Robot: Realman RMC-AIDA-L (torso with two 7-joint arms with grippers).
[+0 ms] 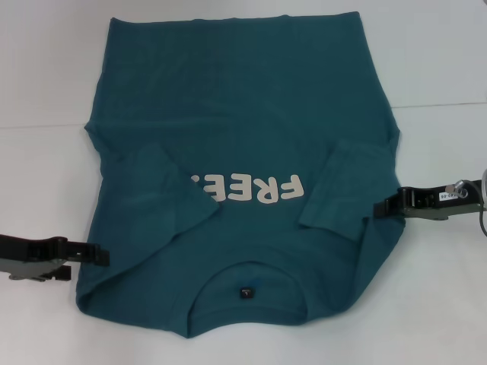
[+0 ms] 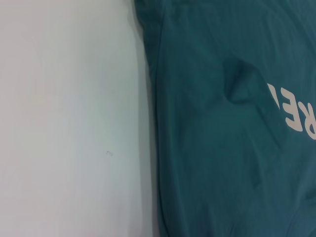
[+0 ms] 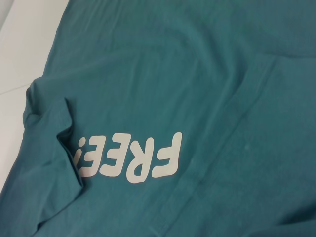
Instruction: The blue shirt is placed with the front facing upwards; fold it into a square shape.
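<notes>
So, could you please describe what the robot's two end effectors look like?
The left end effector is black and blocky, on an olive-grey wrist housing. The right end effector matches it, with black angular fingers on the same olive-grey body, plus a small white label, a silver fitting and a thin grey cable running beside it.

Bright even overhead light; white table (image 1: 46, 76) washed out; faint shadows; wrist views slightly soft.

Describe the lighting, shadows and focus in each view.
Head view: even overhead light, the white table bright and nearly washed out, soft shadows under the blue shirt's folded sleeves. Left wrist view: flat light, a dark crease shadow on the shirt, slightly soft. Right wrist view: the lettering crisp, mild fold shadows.
</notes>
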